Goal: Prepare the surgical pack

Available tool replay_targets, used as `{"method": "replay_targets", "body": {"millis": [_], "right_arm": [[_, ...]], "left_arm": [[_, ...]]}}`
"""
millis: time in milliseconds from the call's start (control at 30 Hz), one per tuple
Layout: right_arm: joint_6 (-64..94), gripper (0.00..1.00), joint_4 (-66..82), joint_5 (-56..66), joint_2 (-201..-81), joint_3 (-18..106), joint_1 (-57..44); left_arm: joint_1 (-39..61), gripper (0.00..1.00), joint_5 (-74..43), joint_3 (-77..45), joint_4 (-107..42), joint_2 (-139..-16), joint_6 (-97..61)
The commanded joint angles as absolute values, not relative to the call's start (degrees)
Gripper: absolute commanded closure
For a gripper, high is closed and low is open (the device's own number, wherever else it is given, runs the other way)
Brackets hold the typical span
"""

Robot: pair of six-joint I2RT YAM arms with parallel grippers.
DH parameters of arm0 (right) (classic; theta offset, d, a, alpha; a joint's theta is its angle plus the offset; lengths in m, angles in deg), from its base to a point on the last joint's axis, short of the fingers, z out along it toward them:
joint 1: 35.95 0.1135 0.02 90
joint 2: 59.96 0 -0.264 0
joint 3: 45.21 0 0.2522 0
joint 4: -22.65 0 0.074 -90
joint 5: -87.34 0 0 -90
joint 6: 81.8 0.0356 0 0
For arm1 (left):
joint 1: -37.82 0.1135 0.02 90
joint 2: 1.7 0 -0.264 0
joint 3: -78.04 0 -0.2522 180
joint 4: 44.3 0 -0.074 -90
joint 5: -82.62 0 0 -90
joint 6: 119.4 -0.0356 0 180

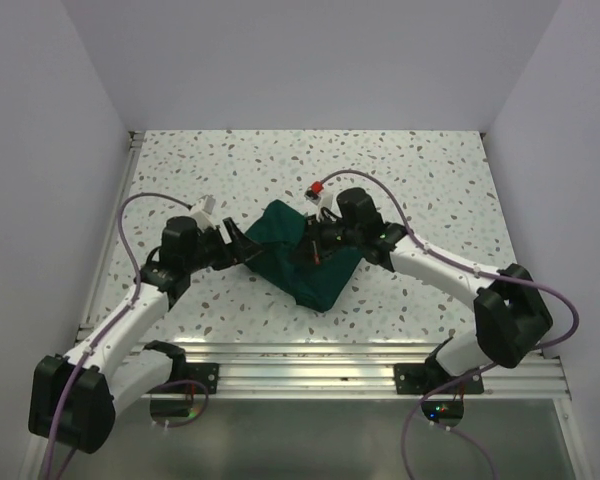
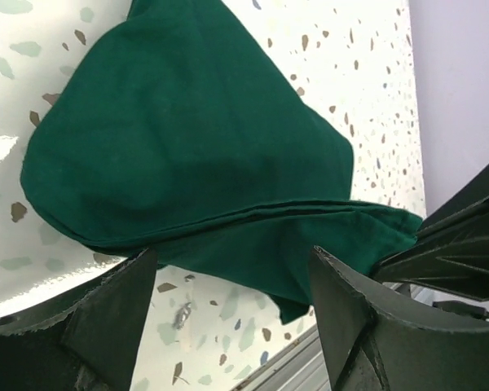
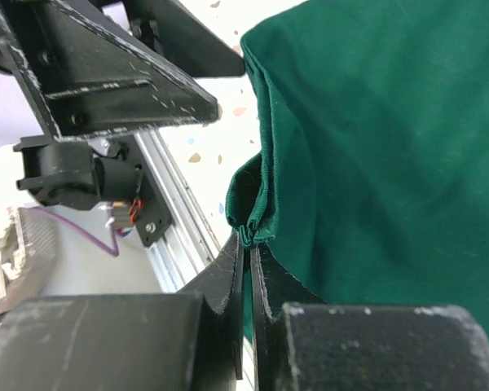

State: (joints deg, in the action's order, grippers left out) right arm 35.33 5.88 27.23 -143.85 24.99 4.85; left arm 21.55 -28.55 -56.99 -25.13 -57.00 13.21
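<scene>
walls [image 1: 310,60]: plain white | table [image 1: 430,170]: white, speckled | near rail [image 1: 310,365]: aluminium

One surgical pack [image 1: 302,268] and two end effectors [image 1: 243,250] [image 1: 316,248].

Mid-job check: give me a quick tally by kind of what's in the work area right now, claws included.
Green fabric surgical pack: 1
Claws: 2, the left claw open beside the pack and the right claw shut on its folded edge
Total: 3
</scene>
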Motion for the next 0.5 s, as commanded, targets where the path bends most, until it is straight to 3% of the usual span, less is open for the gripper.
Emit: {"method": "replay_targets", "body": {"millis": [0,200,467], "right_arm": [[34.74,1.00,6.51,38.63,-146.35,27.26,2.20],[36.41,1.00,11.61,48.83,-150.66,27.69,0.26],[36.06,1.00,9.60,50.43,-154.52,29.89,-1.84]], "left_arm": [[22.70,0.22,-29.79,-52.95,-26.23,-59.52,7.78],[23.41,0.21,-31.46,-49.88,-26.06,-63.92,5.76],[24.11,0.20,-34.10,-48.29,-26.49,-68.49,2.85]]}}
